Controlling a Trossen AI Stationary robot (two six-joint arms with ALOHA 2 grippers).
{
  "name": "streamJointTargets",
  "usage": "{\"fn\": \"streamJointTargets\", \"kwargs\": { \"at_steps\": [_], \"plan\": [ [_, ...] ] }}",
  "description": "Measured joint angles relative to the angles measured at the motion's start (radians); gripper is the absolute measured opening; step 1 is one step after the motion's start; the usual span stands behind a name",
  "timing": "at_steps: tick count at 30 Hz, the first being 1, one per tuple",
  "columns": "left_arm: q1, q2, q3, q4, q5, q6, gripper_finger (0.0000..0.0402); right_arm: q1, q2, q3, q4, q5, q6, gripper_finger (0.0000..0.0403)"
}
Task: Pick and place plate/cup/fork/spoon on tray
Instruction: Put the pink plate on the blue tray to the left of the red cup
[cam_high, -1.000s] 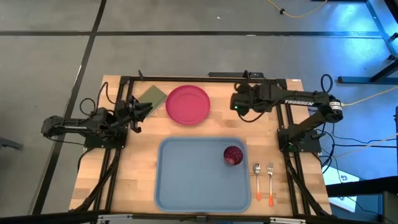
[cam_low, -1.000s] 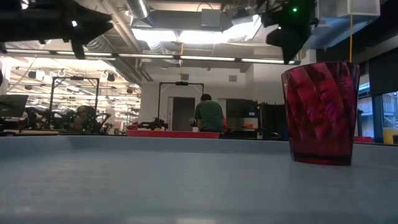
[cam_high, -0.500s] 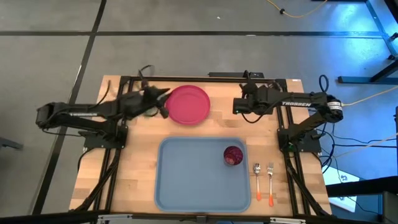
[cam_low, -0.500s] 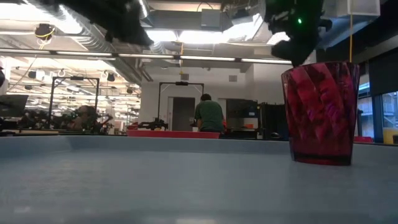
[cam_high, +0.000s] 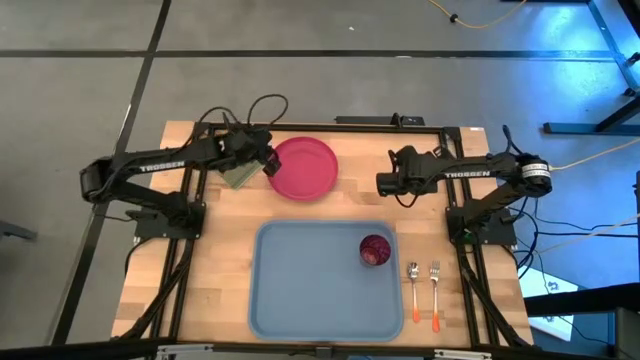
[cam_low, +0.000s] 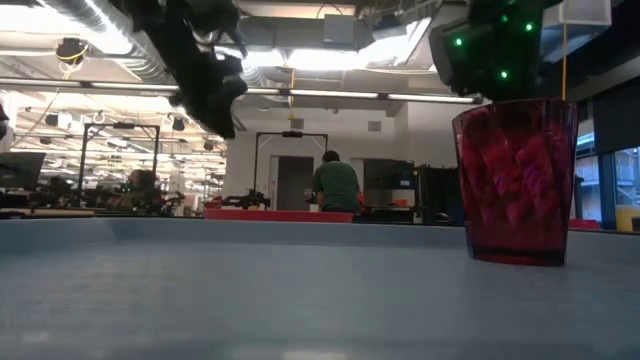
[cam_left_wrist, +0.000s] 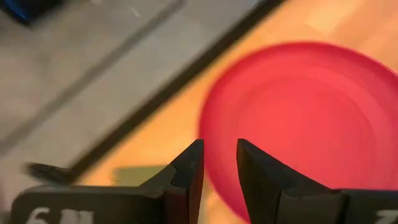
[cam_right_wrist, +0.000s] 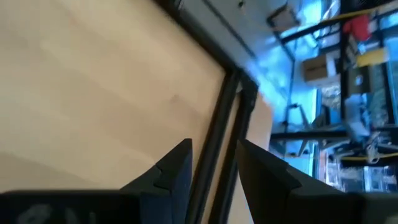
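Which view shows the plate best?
The high view: the whole plate shows on the table, beyond the tray, with the left gripper at its edge. The left wrist view shows it large but blurred and cut off. The low view shows only a thin red strip. The right wrist view shows none of it.

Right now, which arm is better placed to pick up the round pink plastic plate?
The left. The left gripper hangs at the round pink plastic plate's edge, fingers nearly closed, facing it in its wrist view. The right gripper is farther away, over bare wooden table.
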Motion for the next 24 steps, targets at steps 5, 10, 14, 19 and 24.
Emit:
{"fn": "streamJointTargets", "kwargs": {
  "at_steps": [5, 10, 14, 19, 24],
  "plan": [
    [0.094, 0.077, 0.0, 0.0, 0.185, -0.012, 0.0088, 0.0, 0.0, -0.058, 0.038, -0.04, -0.001, 0.0132],
    [0.177, 0.151, 0.0, 0.006, 0.147, -0.044, 0.0088, 0.0, 0.0, -0.085, 0.045, -0.058, 0.012, 0.0132],
    [0.23, 0.21, 0.0, 0.005, 0.22, -0.06, 0.0088, 0.0, 0.0, -0.087, 0.048, -0.066, 0.01, 0.0132],
    [0.243, 0.266, 0.0, 0.009, 0.227, -0.06, 0.0088, 0.0, 0.0, -0.087, 0.051, -0.066, 0.009, 0.0132],
    [0.229, 0.318, 0.0, 0.008, 0.246, -0.065, 0.0088, 0.0, 0.0, -0.087, 0.051, -0.066, -0.017, 0.0132]
  ]
}}
